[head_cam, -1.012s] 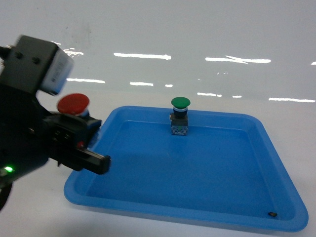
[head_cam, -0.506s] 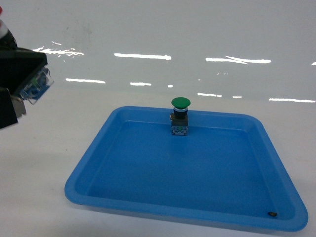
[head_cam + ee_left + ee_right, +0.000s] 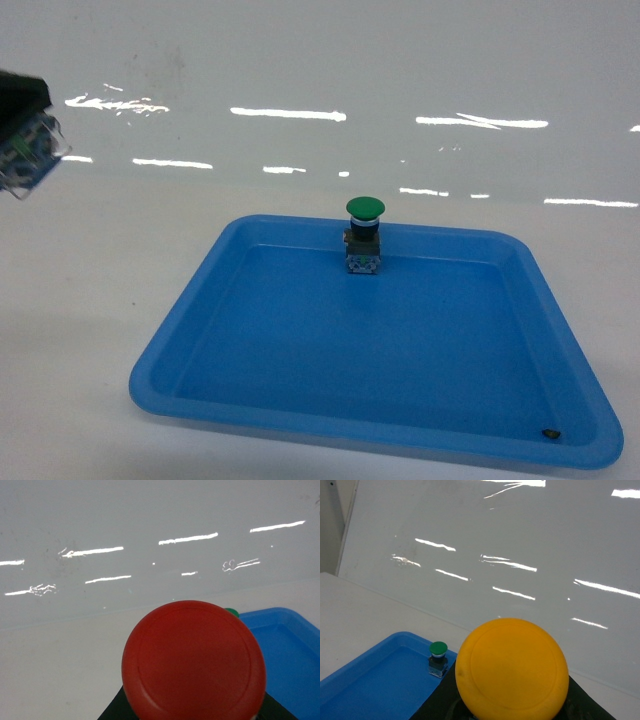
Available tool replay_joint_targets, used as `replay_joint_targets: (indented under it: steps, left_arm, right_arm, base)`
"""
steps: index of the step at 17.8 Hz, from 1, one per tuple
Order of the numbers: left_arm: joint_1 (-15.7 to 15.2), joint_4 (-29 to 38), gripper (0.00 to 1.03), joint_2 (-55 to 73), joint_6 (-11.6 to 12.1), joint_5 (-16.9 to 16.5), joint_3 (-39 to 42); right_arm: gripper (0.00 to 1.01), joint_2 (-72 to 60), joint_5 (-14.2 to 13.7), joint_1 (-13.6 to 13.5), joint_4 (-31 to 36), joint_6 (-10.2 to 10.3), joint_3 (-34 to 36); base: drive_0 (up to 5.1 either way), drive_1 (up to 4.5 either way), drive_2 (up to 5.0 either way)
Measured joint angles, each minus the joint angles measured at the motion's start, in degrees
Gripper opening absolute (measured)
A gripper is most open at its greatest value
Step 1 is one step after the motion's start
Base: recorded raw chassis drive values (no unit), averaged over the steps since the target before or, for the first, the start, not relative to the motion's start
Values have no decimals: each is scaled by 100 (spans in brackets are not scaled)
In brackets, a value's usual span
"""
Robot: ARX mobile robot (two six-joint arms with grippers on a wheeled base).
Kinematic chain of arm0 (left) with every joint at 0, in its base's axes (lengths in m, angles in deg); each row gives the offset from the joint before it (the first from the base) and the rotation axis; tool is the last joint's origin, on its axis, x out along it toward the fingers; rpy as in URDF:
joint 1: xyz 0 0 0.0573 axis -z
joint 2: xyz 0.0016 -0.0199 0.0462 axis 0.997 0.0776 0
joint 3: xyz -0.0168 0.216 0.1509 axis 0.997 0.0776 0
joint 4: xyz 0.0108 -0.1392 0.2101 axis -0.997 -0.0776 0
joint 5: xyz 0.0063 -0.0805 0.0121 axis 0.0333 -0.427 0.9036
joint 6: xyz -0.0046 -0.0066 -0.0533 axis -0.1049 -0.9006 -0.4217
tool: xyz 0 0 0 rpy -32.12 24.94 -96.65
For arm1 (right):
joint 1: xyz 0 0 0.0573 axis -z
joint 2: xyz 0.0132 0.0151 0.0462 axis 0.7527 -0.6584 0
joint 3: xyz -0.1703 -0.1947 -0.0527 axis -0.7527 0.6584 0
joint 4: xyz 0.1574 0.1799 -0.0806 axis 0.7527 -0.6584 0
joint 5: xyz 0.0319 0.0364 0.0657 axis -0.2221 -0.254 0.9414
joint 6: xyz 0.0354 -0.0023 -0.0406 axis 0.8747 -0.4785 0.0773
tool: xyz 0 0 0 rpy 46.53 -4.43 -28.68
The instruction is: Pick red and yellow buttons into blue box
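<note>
Red button [image 3: 194, 662] | gripped by left gripper | yellow button [image 3: 512, 669] | gripped by right gripper

Red button [image 3: 194, 661] and yellow button [image 3: 512, 669] — caps up, outside the blue box [image 3: 180, 338]

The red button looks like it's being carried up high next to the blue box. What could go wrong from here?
The red button is up off the table, left of the blue box, not over it; released there, it would probably miss. The yellow button fills the other arm's camera view the same way, so the same may apply. A green button already stands upright near the box's back wall; something dropped close by could knock it over.
</note>
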Motion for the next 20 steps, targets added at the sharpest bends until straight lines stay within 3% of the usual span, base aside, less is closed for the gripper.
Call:
replay_joint_targets:
  steps: [1,7,9,14,20]
  left_arm:
    - [22,-446,24,-555,11,13,0]
    - [22,-468,24,-514,11,4,0]
    - [22,-468,24,-514,11,7,0]
    - [22,-468,24,-514,11,2,0]
    - [22,-466,24,-514,11,2,0]
  right_arm:
    - [27,0,0,-2,-2,-2,0]
    - [27,33,4,24,-31,0,0]
    - [27,267,192,219,-195,2,-17]
    - [27,944,907,1248,-538,-15,-284]
    - [27,938,957,1311,-531,-20,-223]
  base:
    - [0,0,0]
    - [0,0,0]
    - [0,0,0]
    - [0,0,0]
    - [0,-61,60]
